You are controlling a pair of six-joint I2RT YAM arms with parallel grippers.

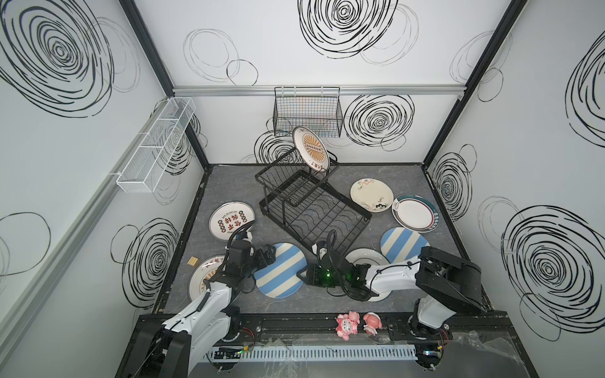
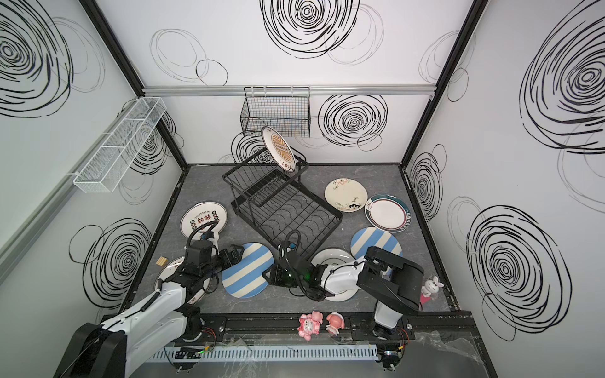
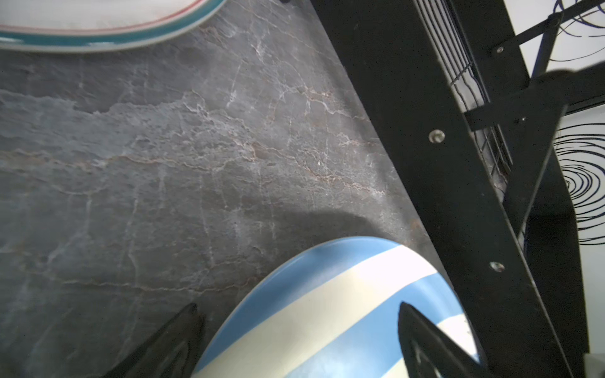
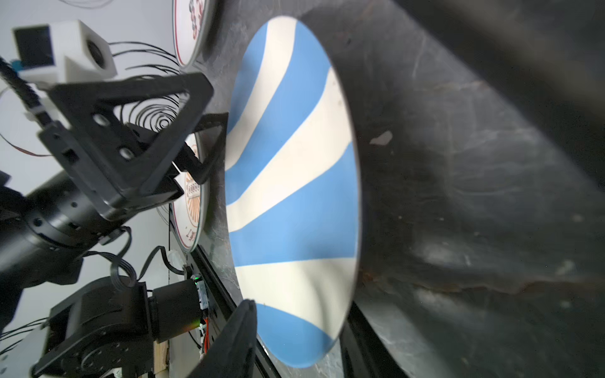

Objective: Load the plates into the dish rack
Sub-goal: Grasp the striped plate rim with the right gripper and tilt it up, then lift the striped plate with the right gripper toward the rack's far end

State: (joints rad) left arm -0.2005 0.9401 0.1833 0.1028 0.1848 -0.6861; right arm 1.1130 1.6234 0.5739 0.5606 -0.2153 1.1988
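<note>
Both top views look steeply down from high over the front edge, sharing nearly the whole table (image 1: 311, 304). Each wrist view sits low and close, facing in from opposite sides, both showing the striped plate (image 3: 327, 311).

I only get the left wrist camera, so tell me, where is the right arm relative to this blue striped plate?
Observer: The right gripper is at the blue striped plate's opposite rim, its fingers apart.
Operator: Anything loaded yet?
Observer: One orange sunburst plate stands tilted at the far end of the dish rack's upper basket; the lower tray holds no plate.
Operator: Where's the matching plate?
Observer: The second blue striped plate lies flat, right of the rack.
</note>
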